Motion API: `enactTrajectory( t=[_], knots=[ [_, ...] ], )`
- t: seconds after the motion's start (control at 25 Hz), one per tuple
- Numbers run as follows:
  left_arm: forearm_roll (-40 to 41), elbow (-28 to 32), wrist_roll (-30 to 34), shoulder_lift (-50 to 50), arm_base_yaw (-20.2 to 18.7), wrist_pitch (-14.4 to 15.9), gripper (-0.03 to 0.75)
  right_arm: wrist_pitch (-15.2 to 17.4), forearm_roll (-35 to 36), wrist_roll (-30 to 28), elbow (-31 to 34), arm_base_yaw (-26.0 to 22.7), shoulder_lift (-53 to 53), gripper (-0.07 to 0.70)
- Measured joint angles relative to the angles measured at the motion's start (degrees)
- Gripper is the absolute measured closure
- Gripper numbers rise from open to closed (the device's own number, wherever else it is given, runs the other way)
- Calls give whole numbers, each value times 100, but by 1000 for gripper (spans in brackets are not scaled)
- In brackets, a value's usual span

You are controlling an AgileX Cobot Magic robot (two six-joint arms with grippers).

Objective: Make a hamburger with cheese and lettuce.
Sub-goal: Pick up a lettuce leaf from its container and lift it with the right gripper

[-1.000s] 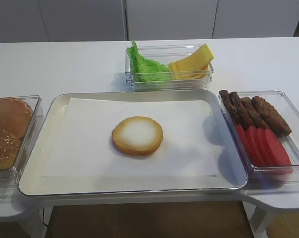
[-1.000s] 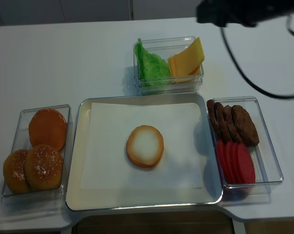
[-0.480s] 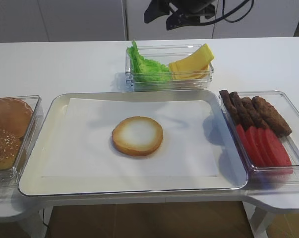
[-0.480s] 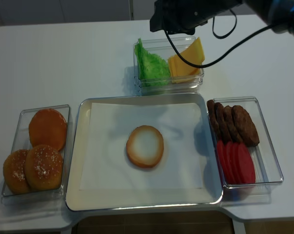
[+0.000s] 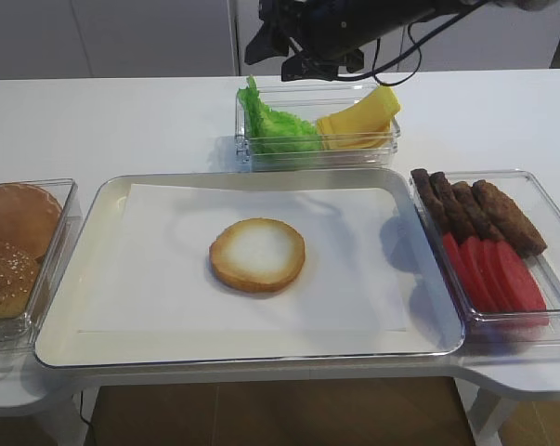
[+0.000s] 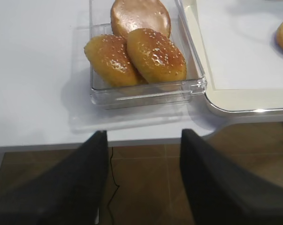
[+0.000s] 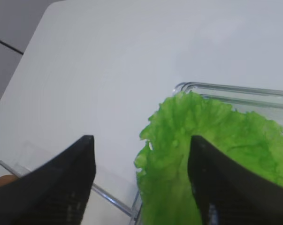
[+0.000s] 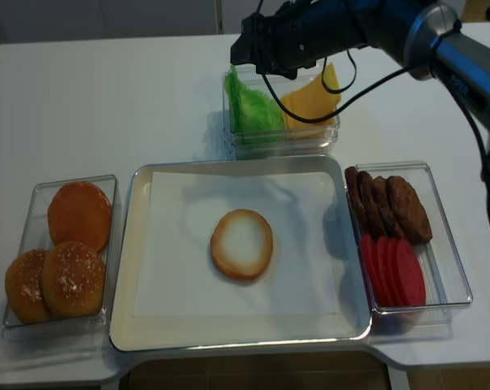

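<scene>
Now on the lettuce-fetch step: right gripper point(image 7: 141, 183) hangs part open and empty, the lettuce point(image 7: 202, 159) just below between its fingers. Cheese point(image 5: 358, 121) sits right of it, hamburger point(image 5: 257, 254) well nearer. Next: descend, pinch leaf.

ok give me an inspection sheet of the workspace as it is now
surface: white table; paper-lined tray in the middle.
job's things: hamburger bare on the tray; lettuce and cheese share the far container.
clutter: bun tops in the left bin; patties and red slices in the right bin.
grippers: right gripper open, above the lettuce; left gripper open, at the table's near edge.
cables: black cable hangs from the right arm.
surroundings: pale cabinets behind.
</scene>
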Motion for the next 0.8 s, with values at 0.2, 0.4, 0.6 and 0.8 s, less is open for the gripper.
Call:
enactTrajectory(
  t=[0.2,0.4,0.6,0.8],
  knots=[
    [0,0,0,0,0,0,346,-155,234,-159,-59,0,225,165],
    [0,0,0,0,0,0,346,-179,284,-189,-61,15,386,192],
    [0,0,0,0,0,0,346,-179,330,-193,-97,25,507,213],
    [0,0,0,0,0,0,346,-182,343,-216,-109,25,515,272]
  ],
)
